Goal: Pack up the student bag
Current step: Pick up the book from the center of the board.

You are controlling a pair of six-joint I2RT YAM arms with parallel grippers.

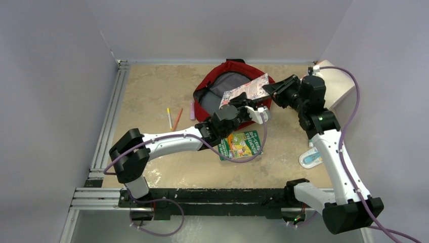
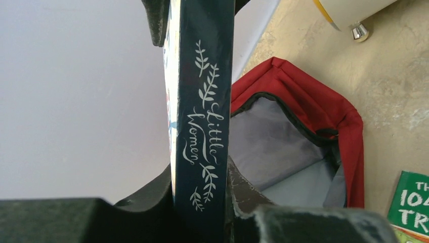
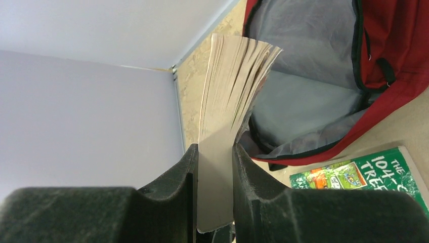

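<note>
The student bag [image 1: 202, 95] lies on the desk [image 1: 146, 91], at the far side and about in the middle. Its zip is open and you can see the grey inside.

A dark blue book [image 2: 202, 126] with "Little Women" on its spine is held up in the air, over the right part of the bag's open mouth. Both arms have it. The left jaws are shut tight on the spine end of the book. The right jaws are shut tight on the other side, where the pages [image 3: 238, 76] fan apart a little.

The bag looks soft and floppy. I think its mouth could sag or fold in if the book bumps the edge. The empty bag is likely light, so a push could slide it along the desk. The best place to take hold looks like the red rim by the black zip, because that edge is thicker. Holding the rim would also keep the mouth open. The grey lining looks thin and smooth, so the book should slip down it once its end is inside.

A green book [image 1: 243, 146] lies flat on the desk, just on the near side of the bag. Two pencils [image 1: 173, 118] lie to the left of the bag. A white box [image 1: 336, 83] stands at the far right.
</note>
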